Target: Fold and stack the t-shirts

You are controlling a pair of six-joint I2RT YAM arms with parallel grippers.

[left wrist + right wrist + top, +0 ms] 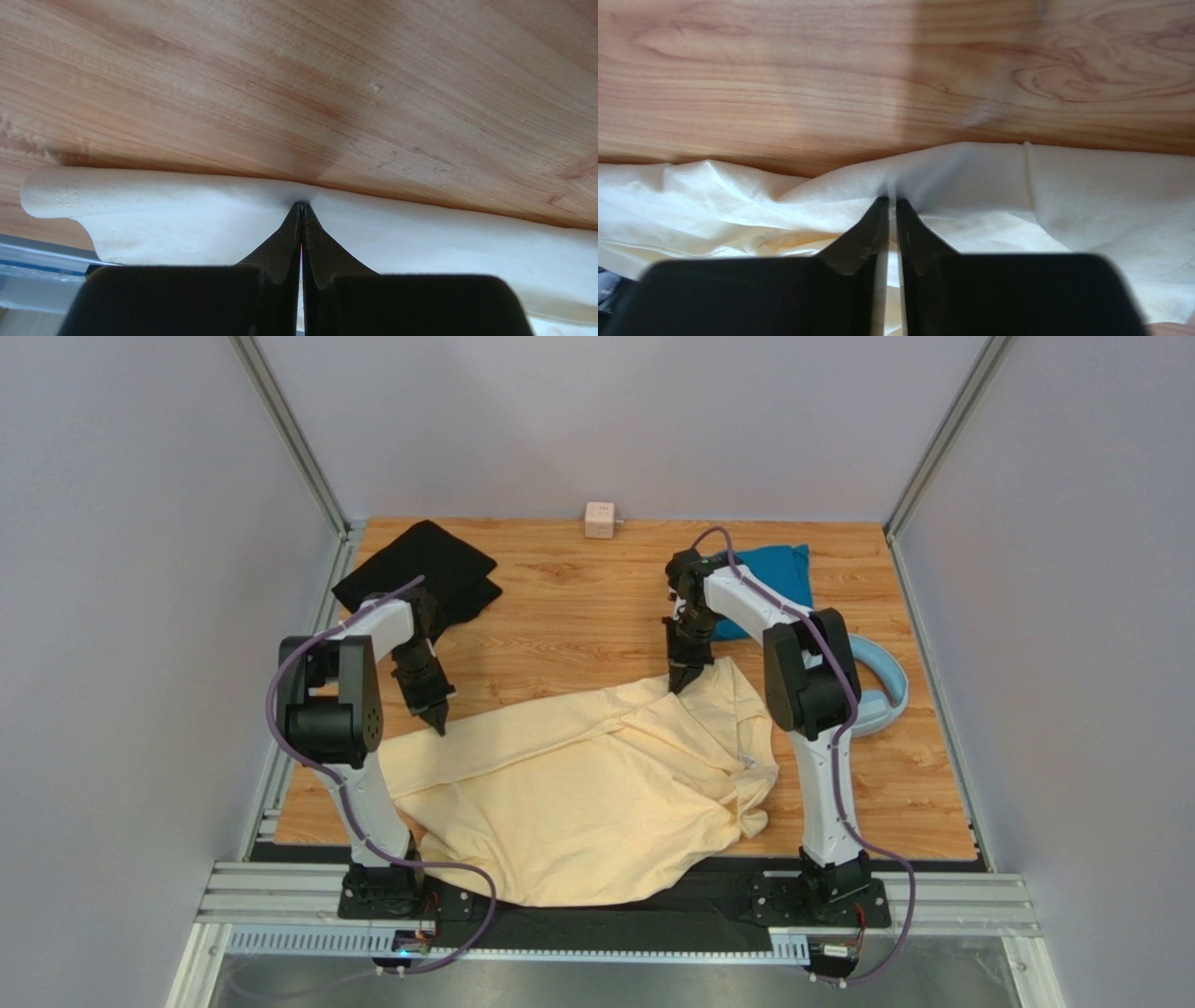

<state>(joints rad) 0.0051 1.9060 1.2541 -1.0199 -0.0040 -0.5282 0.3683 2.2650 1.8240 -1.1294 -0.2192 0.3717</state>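
The pale cream-yellow t-shirt [589,784] lies spread and rumpled across the near middle of the table. My left gripper [438,717] is shut on its far left edge [210,210], tips pinching the cloth. My right gripper [683,682] is shut on its far right edge [962,175], with a fold of cloth between the fingertips. The black t-shirt [417,574] lies folded at the far left. The teal blue t-shirt [769,581] lies at the far right, partly behind my right arm.
A small pink cube [601,520] sits at the far edge in the middle. Light-blue headphones [884,686] lie at the right beside my right arm. Grey walls and metal posts close in the table.
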